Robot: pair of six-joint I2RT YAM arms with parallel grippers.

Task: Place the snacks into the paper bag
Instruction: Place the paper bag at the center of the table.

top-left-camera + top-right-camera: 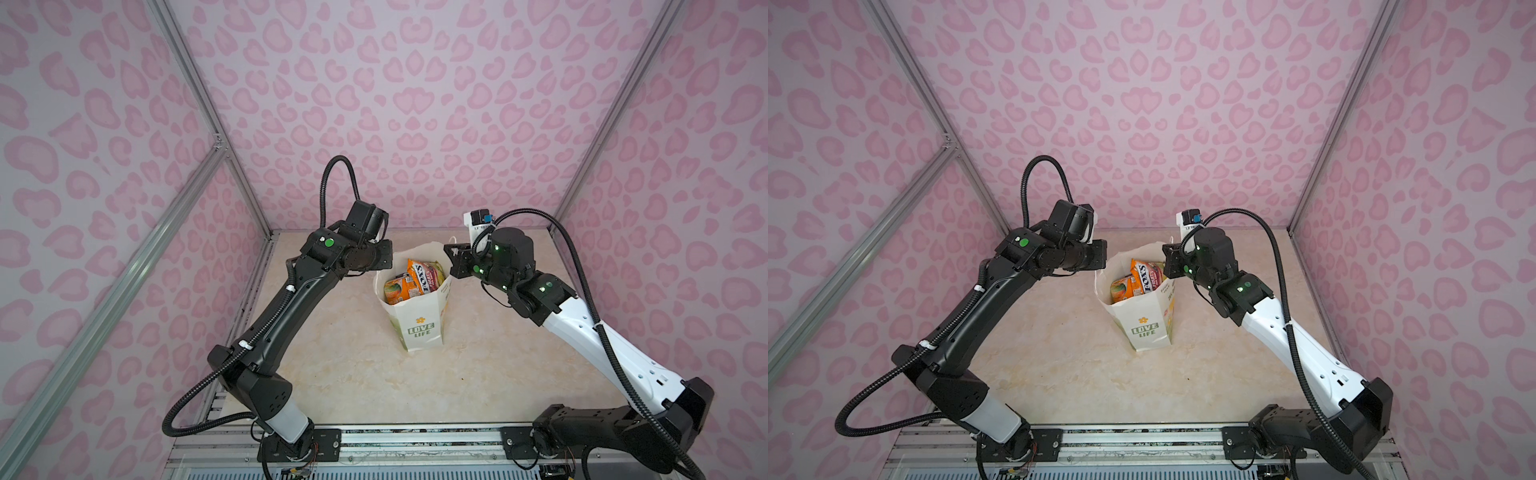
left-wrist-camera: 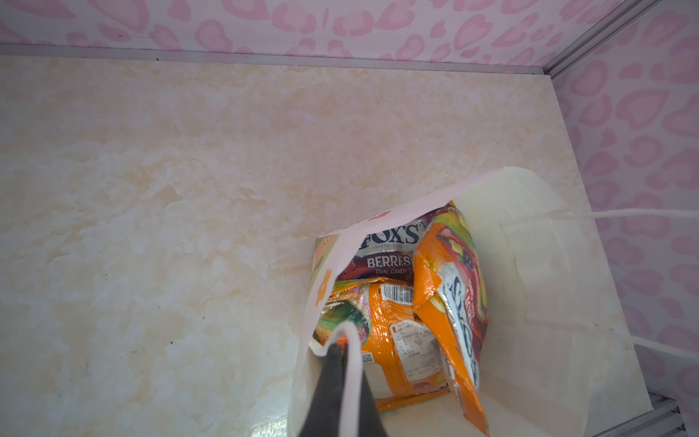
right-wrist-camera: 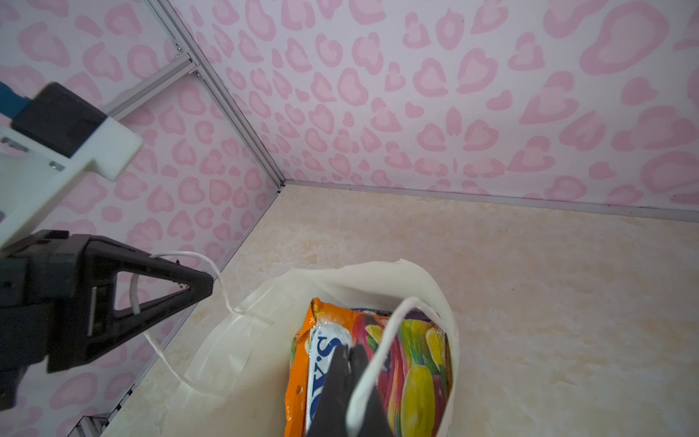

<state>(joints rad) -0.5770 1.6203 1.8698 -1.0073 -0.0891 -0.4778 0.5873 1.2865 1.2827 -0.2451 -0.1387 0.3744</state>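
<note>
Between the black left gripper [image 2: 346, 363] and right gripper [image 3: 350, 359], the paper bag [image 1: 417, 332] is cream, green-lettered. Its snacks [image 2: 393, 321] are orange and purple.

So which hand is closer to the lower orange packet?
Left. The left hand is at the paper bag rim, beside the lower orange packet; the right hand is across it, past the taller packet.

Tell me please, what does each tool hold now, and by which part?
Both are shut on the tall cream-white paper bag: the left tool pinches one thin white cord handle, the right tool the other handle.
</note>
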